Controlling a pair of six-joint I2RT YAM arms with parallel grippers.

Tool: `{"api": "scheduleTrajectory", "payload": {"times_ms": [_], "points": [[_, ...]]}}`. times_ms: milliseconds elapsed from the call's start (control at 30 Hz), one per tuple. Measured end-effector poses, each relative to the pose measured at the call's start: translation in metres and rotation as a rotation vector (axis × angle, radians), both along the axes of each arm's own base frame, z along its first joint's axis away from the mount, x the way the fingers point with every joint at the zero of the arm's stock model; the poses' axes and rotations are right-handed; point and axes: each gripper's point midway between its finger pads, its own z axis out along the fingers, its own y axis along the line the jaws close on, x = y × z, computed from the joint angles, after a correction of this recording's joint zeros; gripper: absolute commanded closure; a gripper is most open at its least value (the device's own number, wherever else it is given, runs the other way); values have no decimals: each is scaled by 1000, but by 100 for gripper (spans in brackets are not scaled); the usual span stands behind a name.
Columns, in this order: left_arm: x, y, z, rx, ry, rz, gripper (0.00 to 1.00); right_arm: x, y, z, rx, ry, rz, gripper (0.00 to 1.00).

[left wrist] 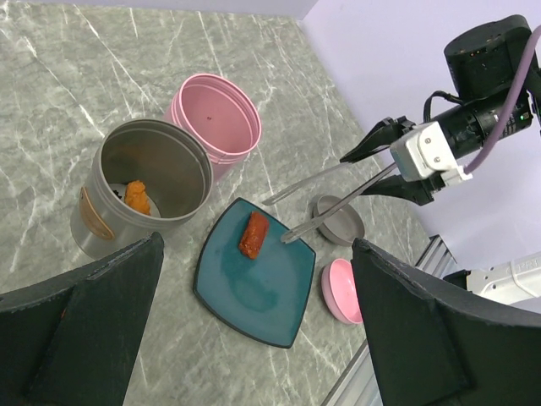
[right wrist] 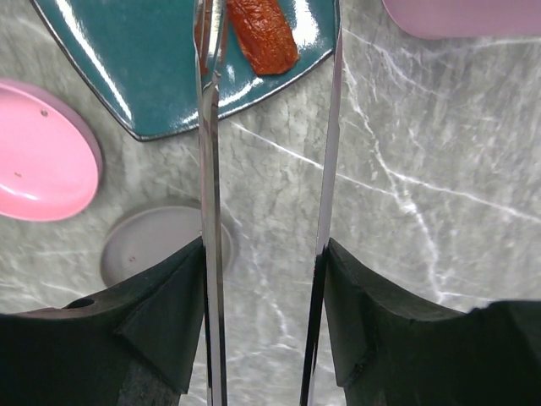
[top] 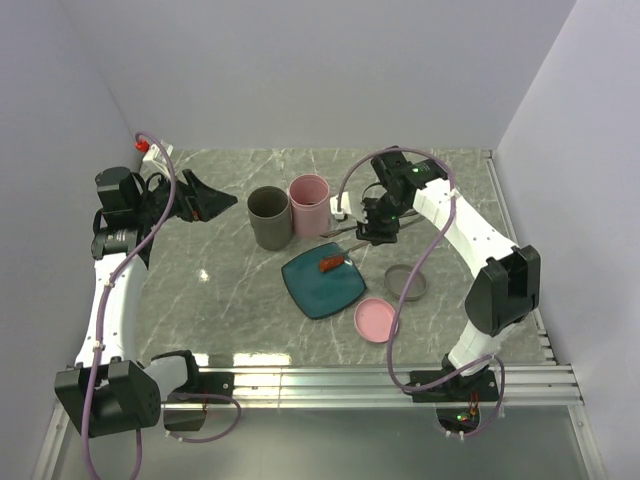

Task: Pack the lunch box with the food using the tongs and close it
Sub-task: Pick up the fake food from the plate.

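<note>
At the middle of the bench (top: 230, 295), the teal plate (top: 315, 290) carries the red-brown sausage (right wrist: 262, 34). The right claw (right wrist: 265, 279) grasps the tongs (right wrist: 207, 186), arms sprung apart and tips just beside the sausage, while the left claw (top: 210, 200) hangs released toward the bench's left edge. The tongs look light and springy and the sausage small, smooth and probably slippery, so pinch it across its middle.

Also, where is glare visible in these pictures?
Top view: one bright glare spot on the marble table. Right wrist view: white streaks on the teal plate; the tongs shine like mirrors. Left wrist view: no strong glare.
</note>
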Motion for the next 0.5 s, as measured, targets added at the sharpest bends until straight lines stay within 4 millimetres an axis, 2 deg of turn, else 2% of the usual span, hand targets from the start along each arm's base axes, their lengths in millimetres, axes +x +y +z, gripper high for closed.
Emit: {"api": "scheduleTrajectory", "payload": {"times_ms": [167, 500], "points": [[0, 0, 0, 0, 1, 0, 1, 0, -2, -4, -21, -11, 67, 39], [1, 0, -2, 1, 4, 0, 1, 4, -2, -36, -72, 51, 132, 39]]}}
